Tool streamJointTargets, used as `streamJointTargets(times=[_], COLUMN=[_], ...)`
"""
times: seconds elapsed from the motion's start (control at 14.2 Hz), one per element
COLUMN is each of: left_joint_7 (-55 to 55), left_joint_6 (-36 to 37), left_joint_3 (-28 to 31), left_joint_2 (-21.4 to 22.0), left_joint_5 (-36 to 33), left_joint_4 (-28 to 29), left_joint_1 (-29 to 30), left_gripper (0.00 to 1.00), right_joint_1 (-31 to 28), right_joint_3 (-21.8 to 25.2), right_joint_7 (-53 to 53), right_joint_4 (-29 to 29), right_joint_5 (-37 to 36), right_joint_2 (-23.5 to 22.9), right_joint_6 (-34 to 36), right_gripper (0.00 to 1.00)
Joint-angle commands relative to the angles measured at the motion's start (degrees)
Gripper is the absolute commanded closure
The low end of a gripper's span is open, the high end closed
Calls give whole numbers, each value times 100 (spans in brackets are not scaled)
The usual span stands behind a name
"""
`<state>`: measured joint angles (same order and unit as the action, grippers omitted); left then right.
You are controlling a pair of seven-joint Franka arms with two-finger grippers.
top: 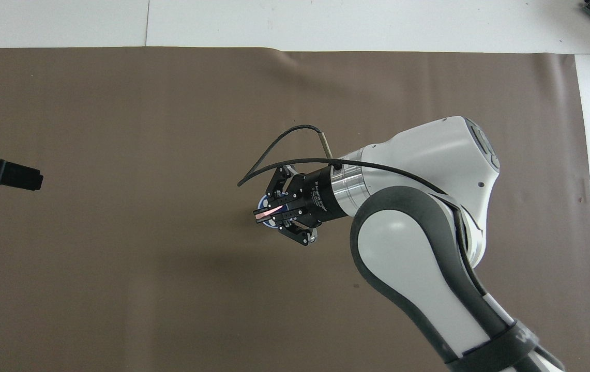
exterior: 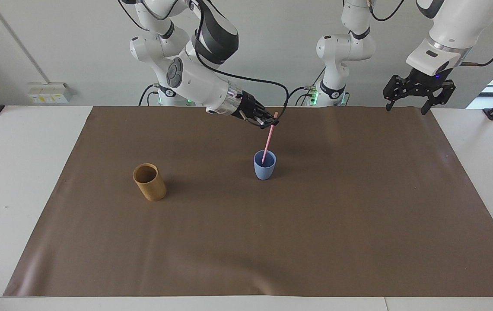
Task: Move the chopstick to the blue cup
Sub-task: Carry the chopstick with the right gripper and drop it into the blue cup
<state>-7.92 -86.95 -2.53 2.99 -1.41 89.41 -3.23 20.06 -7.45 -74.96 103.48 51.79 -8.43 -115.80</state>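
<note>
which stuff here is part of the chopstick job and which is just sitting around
In the job:
- chopstick, lower end in the blue cup
- blue cup
- right end effector, shut on the chopstick, over the blue cup

Not in it:
- tan cup, toward the right arm's end
- left end effector, open, waiting over the mat's edge

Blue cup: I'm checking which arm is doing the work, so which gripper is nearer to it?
Right. The right gripper hangs just above the blue cup, shut on the chopstick, whose lower end is in the cup. The left gripper waits open over the left arm's end of the table.
</note>
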Motion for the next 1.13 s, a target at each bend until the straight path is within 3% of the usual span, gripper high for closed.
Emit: streamJointTargets(times=[0.0,0.49,0.56,0.63,0.7,0.85,1.06], left_joint_7=[246,519,519,519,519,511,519], left_joint_6=[196,275,275,284,284,267,223], left_joint_3=[-37,-37,-37,-37,-37,-37,-37], left_joint_2=[71,79,79,79,79,79,79], left_joint_5=[158,229,238,238,238,238,229], left_joint_4=[-2,7,7,7,7,7,7], left_joint_1=[86,86,86,86,86,94,86], left_gripper=[0,0,0,0,0,0,0], right_joint_1=[33,261,261,261,261,191,121], right_joint_3=[25,25,25,33,33,42,95], right_joint_7=[16,332,333,341,368,455,640], right_joint_4=[146,313,313,296,252,77,-345], right_joint_5=[183,183,183,122,87,-315,-2009], right_joint_2=[-9,-335,-344,-361,-396,-423,-292], right_joint_6=[-162,-680,-716,-733,-725,-716,-637], right_gripper=[100,100,81,15,0,0,0])
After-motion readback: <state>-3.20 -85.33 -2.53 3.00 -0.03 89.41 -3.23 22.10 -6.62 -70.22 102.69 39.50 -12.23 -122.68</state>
